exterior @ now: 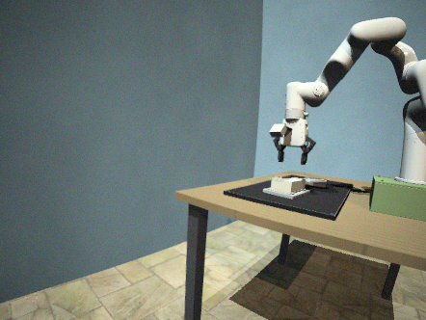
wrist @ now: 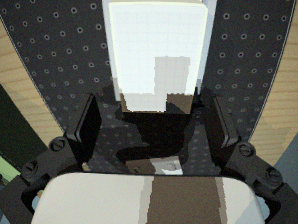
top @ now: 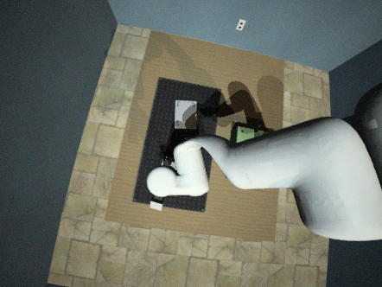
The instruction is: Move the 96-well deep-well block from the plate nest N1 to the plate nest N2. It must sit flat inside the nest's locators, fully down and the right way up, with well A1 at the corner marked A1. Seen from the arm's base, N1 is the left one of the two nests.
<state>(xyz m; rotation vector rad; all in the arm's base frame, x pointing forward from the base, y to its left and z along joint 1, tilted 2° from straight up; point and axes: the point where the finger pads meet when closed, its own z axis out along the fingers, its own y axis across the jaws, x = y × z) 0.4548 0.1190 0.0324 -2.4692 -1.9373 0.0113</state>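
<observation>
The cream 96-well deep-well block sits in a grey plate nest on the black mat. My gripper is open and empty, pointing down and hovering well above the block; it also shows in the wrist view. The other nest is empty and partly in shadow. In the overhead view my wrist hides the block.
A green box stands on the wooden table to the right of the mat, near the arm's base; it also shows in the overhead view. The empty nest shows behind the block.
</observation>
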